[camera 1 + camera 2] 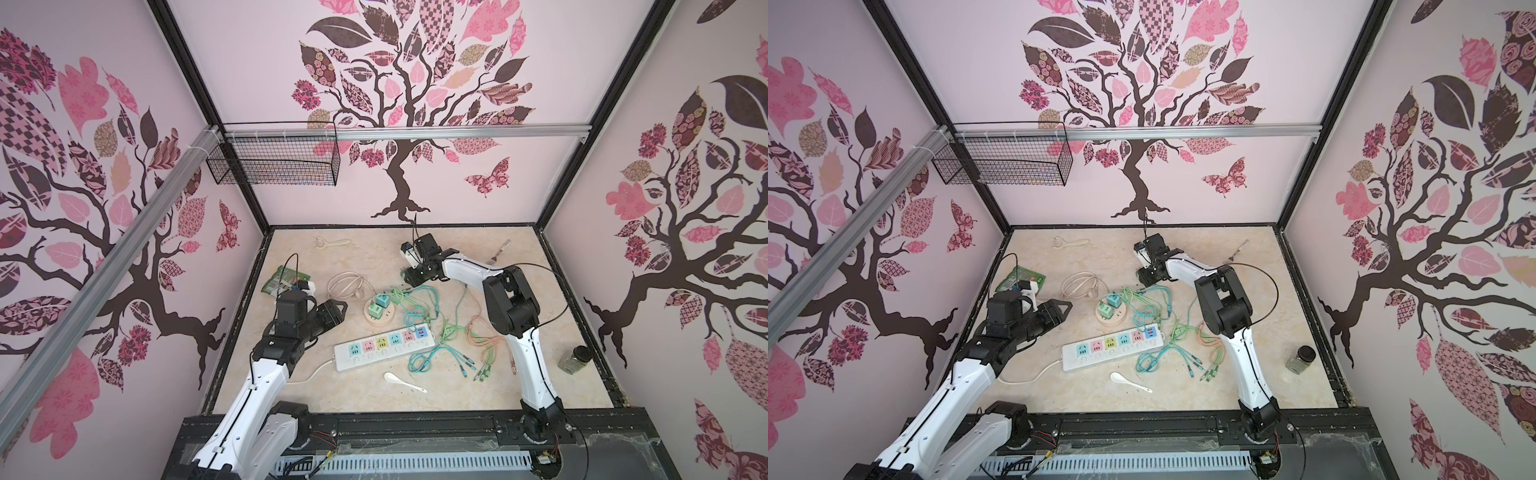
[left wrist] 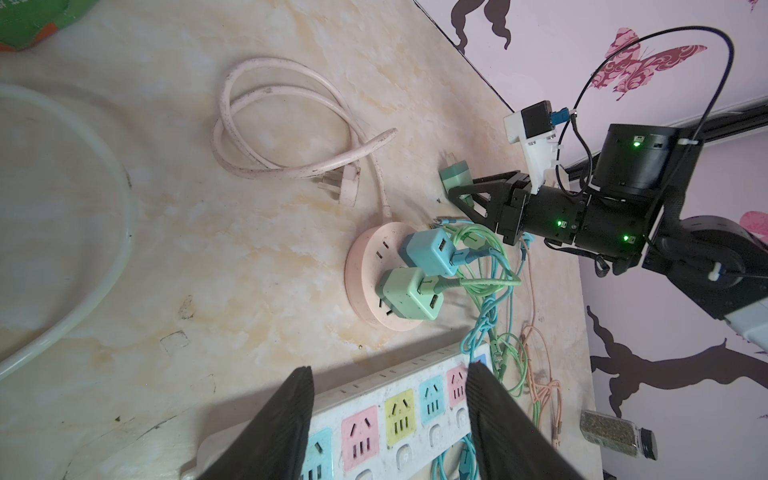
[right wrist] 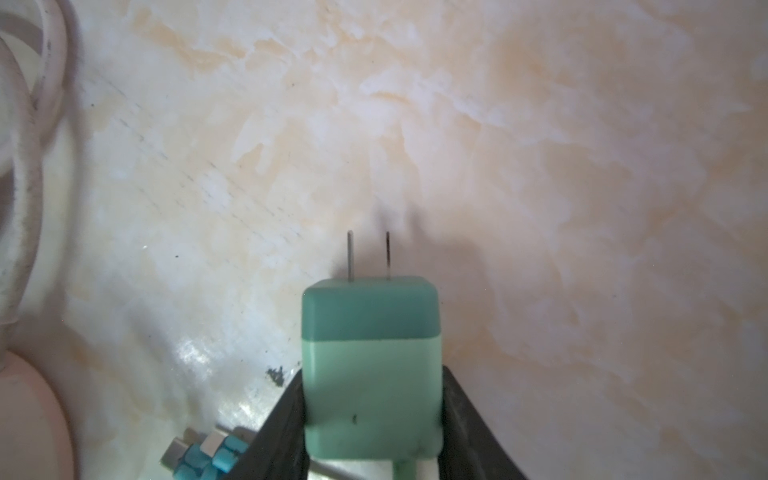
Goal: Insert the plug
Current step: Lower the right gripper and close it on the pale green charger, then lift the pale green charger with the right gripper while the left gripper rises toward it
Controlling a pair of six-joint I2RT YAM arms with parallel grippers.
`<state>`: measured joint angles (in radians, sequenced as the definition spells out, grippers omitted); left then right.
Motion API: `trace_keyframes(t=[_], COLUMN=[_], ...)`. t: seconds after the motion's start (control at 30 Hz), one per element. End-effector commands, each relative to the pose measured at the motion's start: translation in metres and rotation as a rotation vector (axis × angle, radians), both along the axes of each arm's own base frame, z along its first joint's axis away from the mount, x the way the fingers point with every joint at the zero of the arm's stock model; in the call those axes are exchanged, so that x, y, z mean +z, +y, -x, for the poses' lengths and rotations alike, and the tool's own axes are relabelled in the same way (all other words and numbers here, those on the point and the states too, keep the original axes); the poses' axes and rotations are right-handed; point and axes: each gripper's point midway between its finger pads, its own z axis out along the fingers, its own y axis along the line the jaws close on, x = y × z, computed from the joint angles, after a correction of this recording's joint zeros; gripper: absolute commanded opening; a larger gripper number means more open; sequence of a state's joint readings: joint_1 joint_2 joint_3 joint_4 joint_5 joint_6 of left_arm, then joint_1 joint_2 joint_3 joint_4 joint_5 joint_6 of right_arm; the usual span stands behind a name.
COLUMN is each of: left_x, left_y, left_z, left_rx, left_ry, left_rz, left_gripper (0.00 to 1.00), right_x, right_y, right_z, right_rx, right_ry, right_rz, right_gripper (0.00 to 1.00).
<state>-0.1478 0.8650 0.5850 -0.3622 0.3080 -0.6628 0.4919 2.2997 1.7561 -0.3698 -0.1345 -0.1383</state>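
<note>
Cables point(image 2: 486, 283) tangle beside right gripper point(image 3: 372, 386) clamping green plug point(image 3: 370, 345); left gripper point(image 2: 389, 370) gapes near power strip point(image 2: 401, 415).

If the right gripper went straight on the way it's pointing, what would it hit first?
Probably the bare tabletop: the green charger plug in the right gripper leads with its prongs, and nothing else lies ahead of them, though depth is unclear.

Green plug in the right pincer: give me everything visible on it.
The green plug is a boxy, smooth, plastic-looking block, darker teal at the prong end and pale mint behind. Two thin flat metal prongs stick out straight and parallel, bare, over the marbled tabletop. The right pincer clamps its two sides; a small dark speck marks the face.
</note>
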Motion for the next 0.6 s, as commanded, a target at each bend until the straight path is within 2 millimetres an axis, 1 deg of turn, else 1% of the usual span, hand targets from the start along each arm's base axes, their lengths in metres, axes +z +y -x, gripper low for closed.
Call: trace_keyframes(t=[0.0,0.13,0.27,0.57], left_x=[0.004,0.005,0.007,0.009], left_y=[0.000,0.001,0.001,0.001], left_z=[-0.001,0.001,0.002,0.001], left_rx=[-0.002,0.001,-0.002,-0.011], left_ry=[-0.009,-0.018,-0.024,-0.027], left_rz=[0.006,0.008,0.002,-0.002], left_gripper=[0.62,0.62,0.62,0.62], right_x=[0.056,0.100,0.141,0.211], right_y=[-0.007,-0.017,-0.028,-0.052], right_z=[-0.004,-0.012,-0.015,-0.015], right_rx=[-0.024,-0.052,-0.086,-0.152], right_ry=[-0.101,-0.203,-0.294,-0.437], right_rz=[0.006,0.025,0.039,0.049], right_gripper=[0.32,0.30,0.30,0.30])
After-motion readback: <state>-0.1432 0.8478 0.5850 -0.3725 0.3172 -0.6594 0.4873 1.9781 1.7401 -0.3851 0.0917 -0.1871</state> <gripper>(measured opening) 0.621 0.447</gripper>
